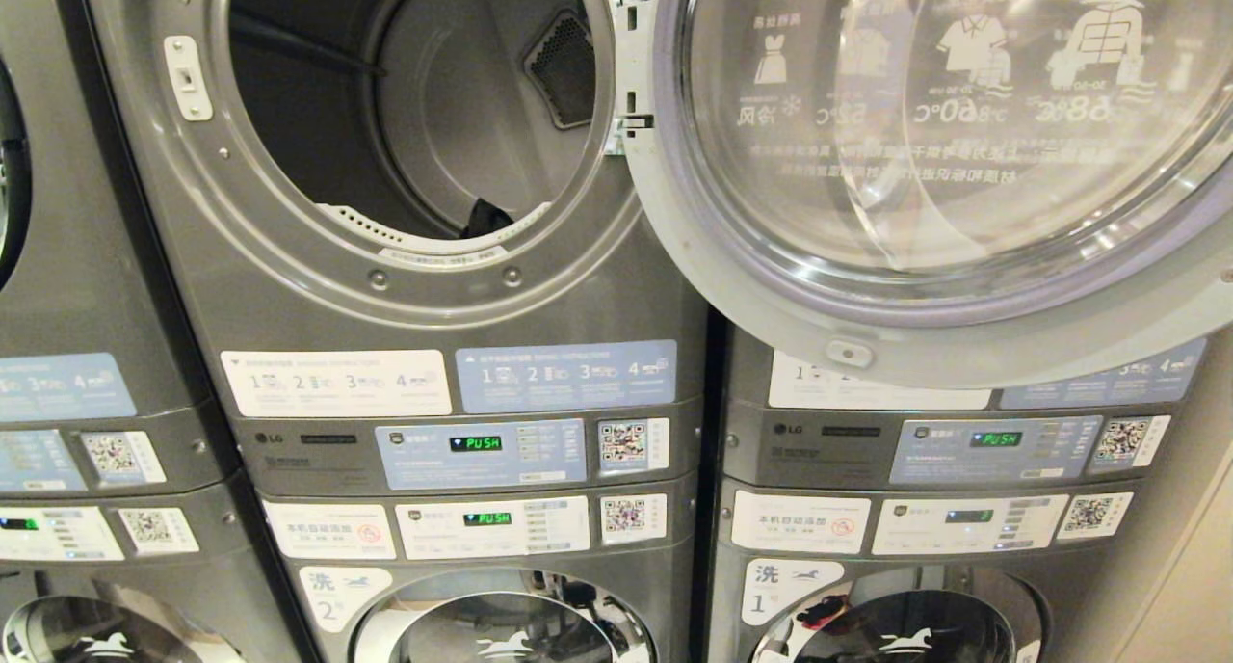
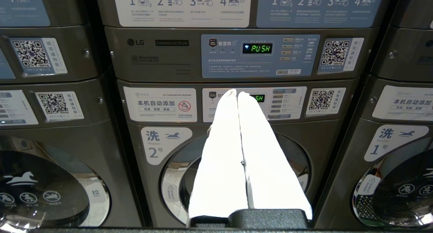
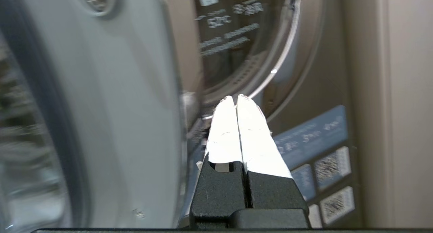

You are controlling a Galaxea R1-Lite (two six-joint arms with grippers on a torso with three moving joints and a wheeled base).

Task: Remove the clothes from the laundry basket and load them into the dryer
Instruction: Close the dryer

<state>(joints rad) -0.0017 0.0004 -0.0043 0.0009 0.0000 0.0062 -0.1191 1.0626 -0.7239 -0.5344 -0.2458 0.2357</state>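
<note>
While unseen from the head view, right gripper [image 3: 235, 98] fingers pressed together beside the dryer door [image 3: 135, 90].

Head camera is facing the open dryer [image 1: 414, 133] head-on, close, its door [image 1: 944, 162] swinging right. Left wrist camera is looking level over its claw [image 2: 236, 92] at the control panels [image 2: 236, 53] below, shared with the head view. Right wrist camera is sitting beside the door's rim [image 3: 111, 107].

Left gripper [image 2: 236, 92] closed, white fingers [image 2: 220, 151] pressed together, empty, pointing level. Right gripper [image 3: 235, 98] also closed and empty, looks raised and angled upward. Neither arm visible from head.
</note>
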